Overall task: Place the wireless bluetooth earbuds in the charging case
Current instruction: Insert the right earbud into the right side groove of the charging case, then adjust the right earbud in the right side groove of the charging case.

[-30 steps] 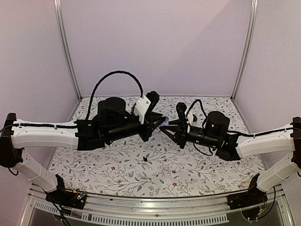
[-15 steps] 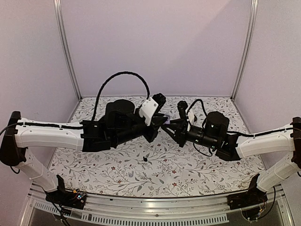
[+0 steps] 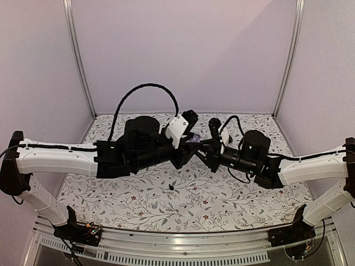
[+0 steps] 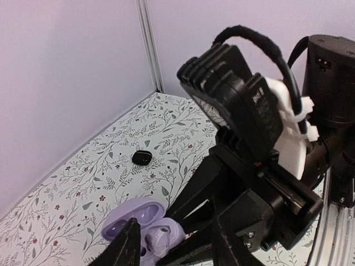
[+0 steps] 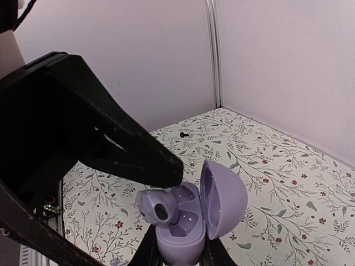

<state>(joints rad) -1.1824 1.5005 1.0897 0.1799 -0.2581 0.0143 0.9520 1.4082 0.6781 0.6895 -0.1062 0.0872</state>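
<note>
Right gripper (image 5: pixel 178 250): clamped on the base of the charging case (image 5: pixel 183 230), lid open, held aloft so its sockets face the other arm. Left gripper (image 4: pixel 173 233): jaws parted either side of a lavender earbud (image 5: pixel 154 206), which lies tilted in one socket, apparently unseated. Second earbud (image 4: pixel 141 157), likely the small pale lavender piece: on the floral cloth (image 4: pixel 72 199), well apart.

Can barely make out the case (image 3: pixel 192 144) from above: wedged between left pincer (image 3: pixel 187 149) and right pincer (image 3: pixel 203 148), just a lavender sliver. Cannot read the shape of the loose earbud (image 3: pixel 171 188); merely a pale lavender speck. Lose the case's base below the right wrist frame. Probably just one earbud (image 5: pixel 157 208) there, top edge masked by the left pincer.
</note>
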